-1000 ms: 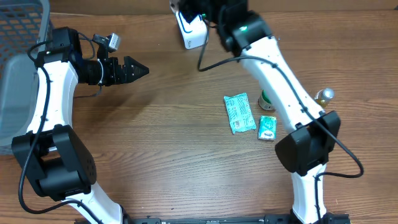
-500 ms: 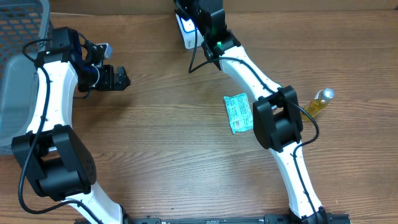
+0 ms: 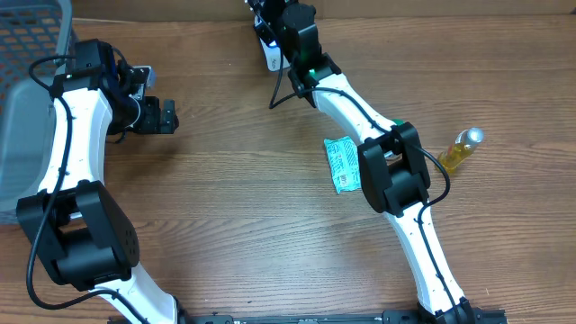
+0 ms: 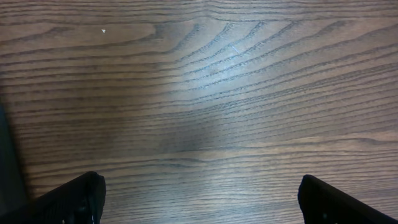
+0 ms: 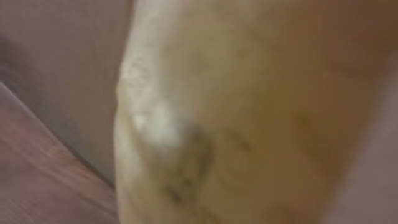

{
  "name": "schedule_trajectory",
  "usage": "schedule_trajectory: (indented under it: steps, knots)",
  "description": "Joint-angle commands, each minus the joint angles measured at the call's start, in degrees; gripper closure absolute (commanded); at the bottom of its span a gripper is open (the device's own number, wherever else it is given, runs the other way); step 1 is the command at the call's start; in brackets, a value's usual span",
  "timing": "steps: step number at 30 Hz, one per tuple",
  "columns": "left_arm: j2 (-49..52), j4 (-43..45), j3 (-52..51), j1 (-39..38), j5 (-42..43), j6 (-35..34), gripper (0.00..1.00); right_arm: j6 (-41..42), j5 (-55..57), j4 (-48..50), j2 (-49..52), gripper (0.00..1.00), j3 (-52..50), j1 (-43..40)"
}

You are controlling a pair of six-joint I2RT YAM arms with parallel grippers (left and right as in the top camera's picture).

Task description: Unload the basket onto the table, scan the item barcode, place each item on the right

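Observation:
A white barcode scanner (image 3: 267, 52) stands at the table's back edge. My right gripper (image 3: 273, 16) is right beside and above it at the top of the overhead view, and it is shut. A blurred tan surface (image 5: 249, 112) fills the right wrist view, very close to the camera; I cannot tell what it is or whether it is held. A green packet (image 3: 340, 163) lies flat mid-table, partly under the right arm. My left gripper (image 3: 160, 115) (image 4: 200, 182) hangs over bare wood at the left, wide open with nothing between its fingers (image 4: 81, 196).
A yellow bottle (image 3: 460, 148) stands upright at the right. A grey mesh basket (image 3: 27, 36) and a grey bin (image 3: 16, 135) stand at the far left. The right arm's elbow (image 3: 391, 171) hangs over the table beside the green packet.
The right arm's elbow has swung left and now covers the small items beside the green packet. The left gripper has drawn back left and turned to face down.

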Motion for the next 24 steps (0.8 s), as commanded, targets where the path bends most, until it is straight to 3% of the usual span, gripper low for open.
schedule_trajectory:
  steps: [1,18,24]
  knots:
    - [-0.17,0.07,1.05,-0.26,-0.57,-0.79,0.01,6.88,0.13,-1.62,0.28,0.96,0.5,1.33]
    - [-0.17,0.07,1.05,-0.26,-0.57,-0.79,0.01,27.58,0.13,-8.83,0.28,0.96,0.5,2.23]
    - [-0.17,0.07,1.05,-0.26,-0.57,-0.79,0.0,34.82,0.15,-5.79,0.28,0.96,0.5,1.95]
